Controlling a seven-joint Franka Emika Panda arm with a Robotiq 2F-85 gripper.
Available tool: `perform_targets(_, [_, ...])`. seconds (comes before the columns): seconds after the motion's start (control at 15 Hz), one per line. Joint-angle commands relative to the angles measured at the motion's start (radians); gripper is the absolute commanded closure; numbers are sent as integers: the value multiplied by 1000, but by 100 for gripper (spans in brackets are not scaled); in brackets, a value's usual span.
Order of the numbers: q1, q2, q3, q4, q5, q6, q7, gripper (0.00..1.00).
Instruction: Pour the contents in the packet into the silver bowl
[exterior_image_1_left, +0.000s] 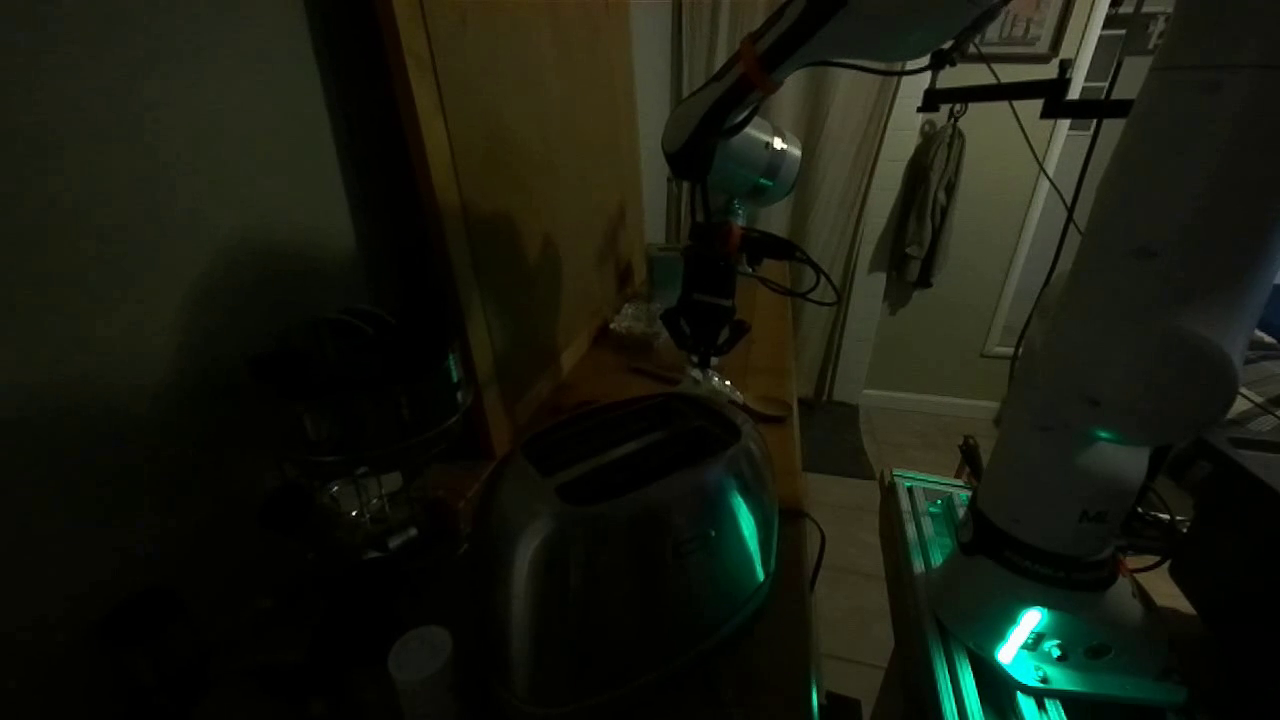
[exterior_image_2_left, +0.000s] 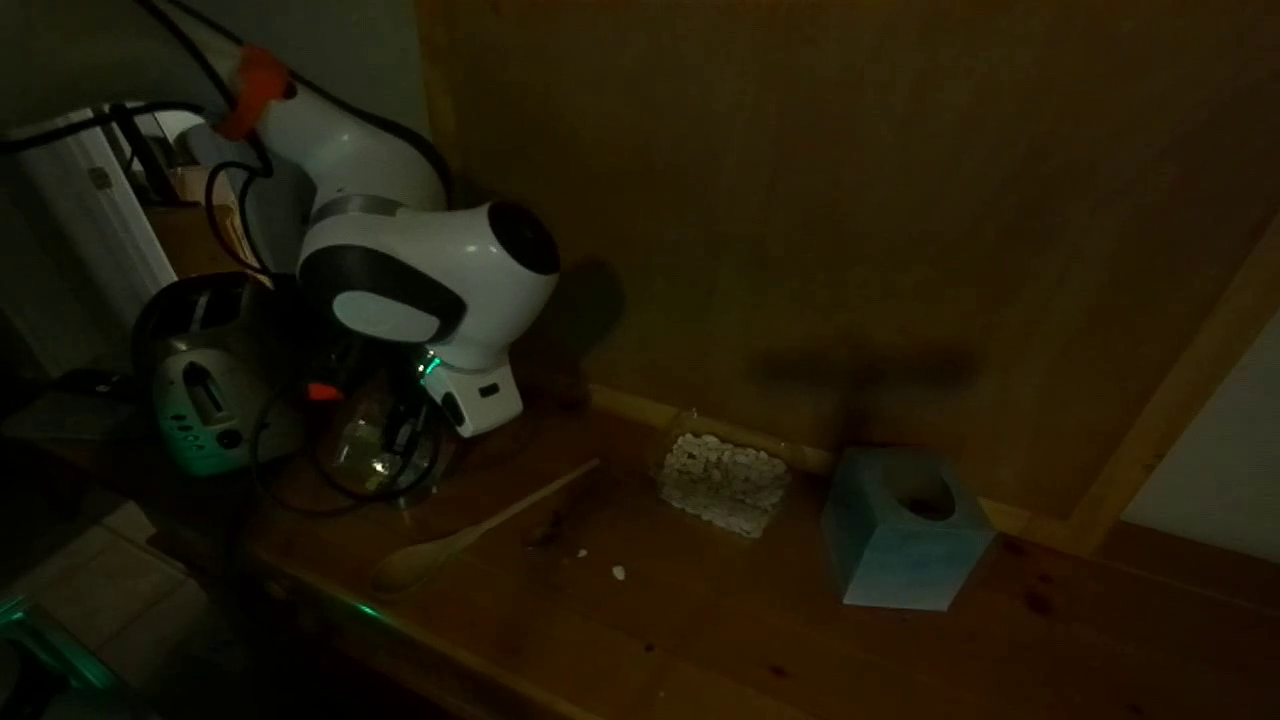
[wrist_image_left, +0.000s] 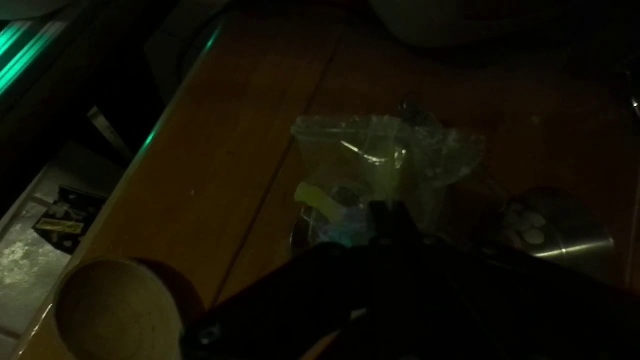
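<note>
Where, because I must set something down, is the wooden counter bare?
In an exterior view, bare wood lies right of the blue box, and in front of it as far as two pale bits. It's crowded around the gripper: packet, silver bowl, wooden spoon and toaster.

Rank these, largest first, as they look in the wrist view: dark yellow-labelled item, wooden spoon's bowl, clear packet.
1. Clear packet
2. Wooden spoon's bowl, cut off below
3. Dark yellow-labelled item, likely farther away

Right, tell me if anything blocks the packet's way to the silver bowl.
Nothing visible does: in the wrist view, the clear plastic packet, gripped by the pincer, is beside the silver bowl, though the pincer hides part of what lies between.
</note>
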Motion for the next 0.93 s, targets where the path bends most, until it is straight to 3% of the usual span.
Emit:
perform_targets(0.0, [-19,3,-11,34,52,-80,-36,99])
perform_targets(0.53, [-20,15,-8,52,54,-72,14,99])
perform_targets(0.6, [-23,21,-16,66,63,-138,-38,99])
perform_targets(0.67, [-21,23,-10,60,52,-95,0,99])
perform_targets(0.87, [-24,31,-15,72,60,-140,-23,99])
